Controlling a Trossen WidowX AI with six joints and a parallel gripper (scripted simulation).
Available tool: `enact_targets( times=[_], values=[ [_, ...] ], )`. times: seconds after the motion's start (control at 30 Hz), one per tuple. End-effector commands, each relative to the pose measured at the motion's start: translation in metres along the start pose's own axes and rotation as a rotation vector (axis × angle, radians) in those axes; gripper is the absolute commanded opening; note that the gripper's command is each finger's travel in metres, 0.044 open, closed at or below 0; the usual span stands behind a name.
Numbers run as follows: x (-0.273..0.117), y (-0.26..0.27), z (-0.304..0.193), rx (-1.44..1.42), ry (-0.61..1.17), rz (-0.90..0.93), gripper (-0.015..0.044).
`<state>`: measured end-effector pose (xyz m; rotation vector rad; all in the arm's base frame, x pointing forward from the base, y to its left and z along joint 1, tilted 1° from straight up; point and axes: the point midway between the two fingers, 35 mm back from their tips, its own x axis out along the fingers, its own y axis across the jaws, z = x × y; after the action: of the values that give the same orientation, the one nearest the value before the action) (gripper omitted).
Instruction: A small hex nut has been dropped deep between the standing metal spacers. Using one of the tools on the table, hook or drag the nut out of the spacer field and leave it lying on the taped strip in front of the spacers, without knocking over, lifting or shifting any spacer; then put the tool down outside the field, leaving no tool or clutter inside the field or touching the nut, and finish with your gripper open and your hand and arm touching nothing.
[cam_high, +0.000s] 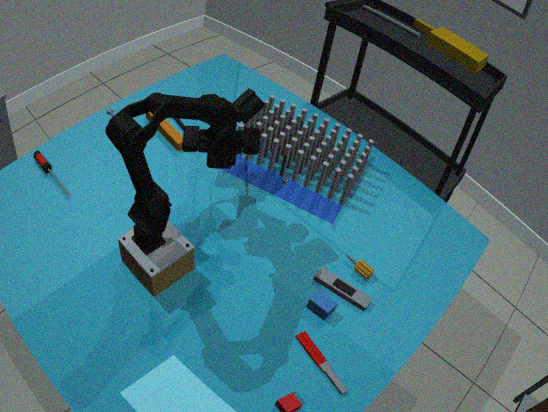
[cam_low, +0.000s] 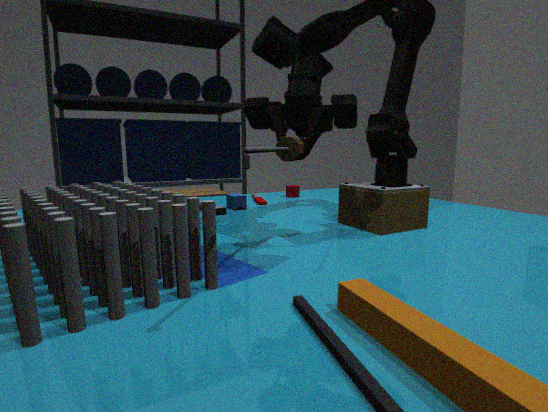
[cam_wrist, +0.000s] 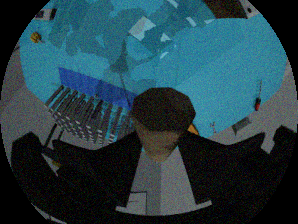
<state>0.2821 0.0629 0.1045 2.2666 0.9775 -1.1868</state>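
The small grey metal nut (cam_high: 285, 180) seems to be on the flat blue strip (cam_high: 311, 201) (cam_low: 239, 271) (cam_wrist: 92, 89) already, but the black gripper (cam_high: 251, 140) (cam_low: 296, 150) (cam_wrist: 158, 132) grips the brown-handled grey rod tool (cam_low: 290, 149) (cam_wrist: 158, 132), which must be put down.

Bent high above the table, elbow raised, forearm (cam_high: 187, 107) (cam_low: 345, 25) reaching outward; gripper (cam_high: 250, 142) (cam_low: 292, 149) (cam_wrist: 158, 132) aloft, fingers partly parted, clamped on a wooden handle.

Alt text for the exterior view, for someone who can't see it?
A black robot arm's gripper grips a wooden-handled tool with a thin rod, raised above the blue table. Standing metal spacers fill the left; an orange bar and black rod lie in front.
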Motion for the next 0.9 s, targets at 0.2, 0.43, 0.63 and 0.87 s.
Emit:
enact_targets(
  times=[0.2, 0.43, 0.63, 0.87],
  values=[
    [0.014, -0.035, -0.029, -0.115, 0.008, -0.076, 0.0],
    [0.022, -0.064, -0.046, -0.197, 0.011, -0.135, 0.0],
    [0.028, -0.091, -0.059, -0.268, 0.014, -0.185, 0.0],
    [0.033, -0.126, -0.071, -0.35, 0.017, -0.244, 0.0]
  ],
)
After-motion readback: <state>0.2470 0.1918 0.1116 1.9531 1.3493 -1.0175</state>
